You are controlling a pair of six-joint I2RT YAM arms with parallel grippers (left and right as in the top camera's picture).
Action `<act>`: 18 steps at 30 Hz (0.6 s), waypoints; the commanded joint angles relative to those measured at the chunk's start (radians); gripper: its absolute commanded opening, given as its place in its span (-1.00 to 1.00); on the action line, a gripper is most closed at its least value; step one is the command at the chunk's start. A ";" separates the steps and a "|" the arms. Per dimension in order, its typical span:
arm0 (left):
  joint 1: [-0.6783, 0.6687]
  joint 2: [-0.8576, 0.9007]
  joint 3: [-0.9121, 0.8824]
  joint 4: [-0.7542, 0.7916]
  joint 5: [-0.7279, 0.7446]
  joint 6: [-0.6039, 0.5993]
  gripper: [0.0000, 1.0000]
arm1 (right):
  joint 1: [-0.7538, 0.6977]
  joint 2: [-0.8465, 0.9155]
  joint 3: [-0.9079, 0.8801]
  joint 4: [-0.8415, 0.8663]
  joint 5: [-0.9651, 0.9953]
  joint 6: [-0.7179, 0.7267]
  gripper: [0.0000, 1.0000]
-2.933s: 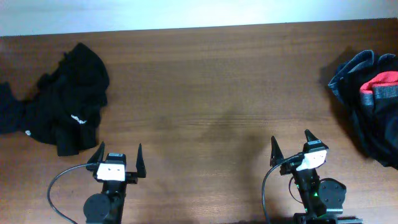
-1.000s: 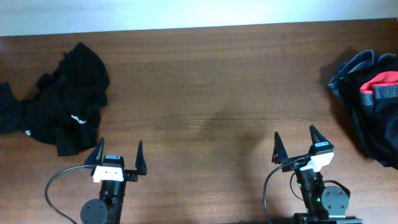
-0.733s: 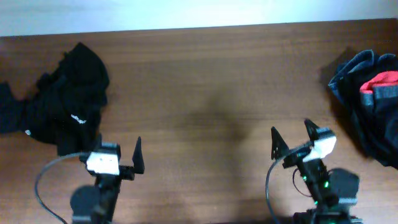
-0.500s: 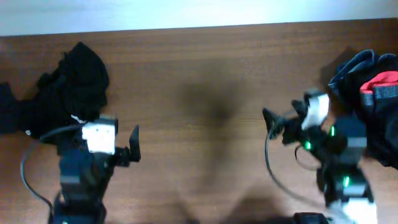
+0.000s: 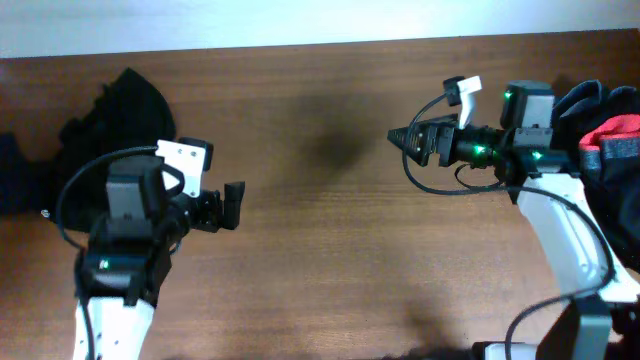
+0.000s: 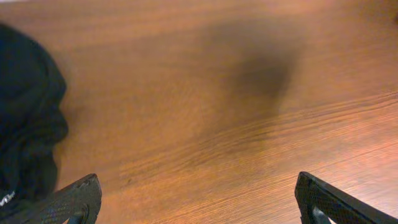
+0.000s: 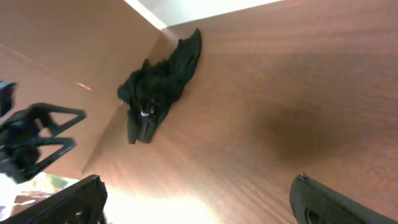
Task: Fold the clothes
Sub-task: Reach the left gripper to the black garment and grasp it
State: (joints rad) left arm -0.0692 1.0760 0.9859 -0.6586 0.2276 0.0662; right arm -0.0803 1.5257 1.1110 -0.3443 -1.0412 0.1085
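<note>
Much of the black top (image 5: 120,120) was hidden from you. In the overhead view your left arm covered its near part, and its left side ran off the frame edge. It lay crumpled at the far left of the table (image 5: 320,260). The left wrist view caught only a dark lobe of it at the left border.

The second heap of clothes (image 5: 585,175) sat at the far right, cut off by the frame and partly behind your right arm. A red garment (image 5: 618,130) showed on top of it, with a grey-blue fold (image 5: 560,108) beside that.

From above, both claws were seen nearly edge-on, so their gap was hard to read there. The wrist views settled it. The left gripper (image 6: 199,202) had its fingers spread wide over bare wood, holding nothing, just right of the black top. The right gripper (image 7: 199,202) was likewise spread wide and empty, raised above the table and pointing left toward the black top, well apart from it.

Small white marks showed on the black top, but they were too tiny to read. No other writing could be made out.
</note>
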 commanded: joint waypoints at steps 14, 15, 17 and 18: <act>0.276 0.435 0.018 0.318 -0.165 -0.126 0.99 | 0.331 0.000 0.023 -0.198 0.740 -0.079 0.97; 0.275 0.457 0.018 0.343 -0.166 -0.101 0.98 | 0.342 0.000 0.023 -0.199 0.739 -0.080 0.97; 0.275 0.504 0.018 0.394 -0.169 -0.039 0.99 | 0.358 0.000 0.023 -0.199 0.739 -0.079 0.97; 0.275 0.535 0.018 0.423 -0.179 0.002 0.98 | 0.364 0.000 0.023 -0.200 0.738 -0.078 0.97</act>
State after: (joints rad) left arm 0.2043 1.5383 0.9916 -0.2829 0.0677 -0.0601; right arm 0.2615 1.5307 1.1164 -0.5446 -0.3920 0.0433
